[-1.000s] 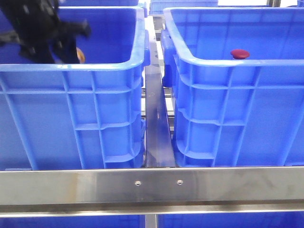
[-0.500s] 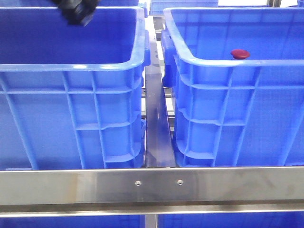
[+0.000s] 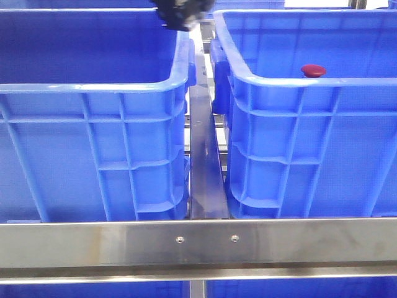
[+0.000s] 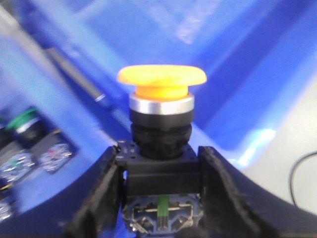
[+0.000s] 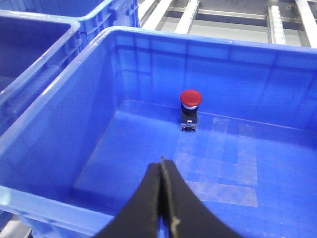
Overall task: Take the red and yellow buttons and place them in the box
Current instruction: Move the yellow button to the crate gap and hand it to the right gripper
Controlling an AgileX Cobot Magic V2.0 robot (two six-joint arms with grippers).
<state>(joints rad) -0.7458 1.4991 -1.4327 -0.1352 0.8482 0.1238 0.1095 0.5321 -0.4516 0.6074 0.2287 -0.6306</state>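
Observation:
My left gripper (image 4: 159,171) is shut on the black base of the yellow button (image 4: 162,77), whose orange-yellow cap points away from the fingers. In the front view that gripper (image 3: 180,12) is a dark shape at the top edge, over the left crate's right rim (image 3: 181,68). The red button (image 3: 313,70) stands upright on the floor of the box (image 3: 298,84), the blue crate on the right. From the right wrist the red button (image 5: 191,97) shows near the far wall of the box (image 5: 148,64). My right gripper (image 5: 162,163) hovers over that box, shut and empty.
A steel rail (image 3: 205,155) runs between the two crates, and a steel bar (image 3: 198,242) crosses in front. Other push buttons, one with a green cap (image 4: 22,121), lie below my left gripper. A third blue crate (image 5: 34,44) and conveyor rollers (image 5: 275,22) lie beyond.
My left gripper has risen out of the left crate with the yellow button and moved right, from the crate's left part to above its right rim. The red button has not moved.

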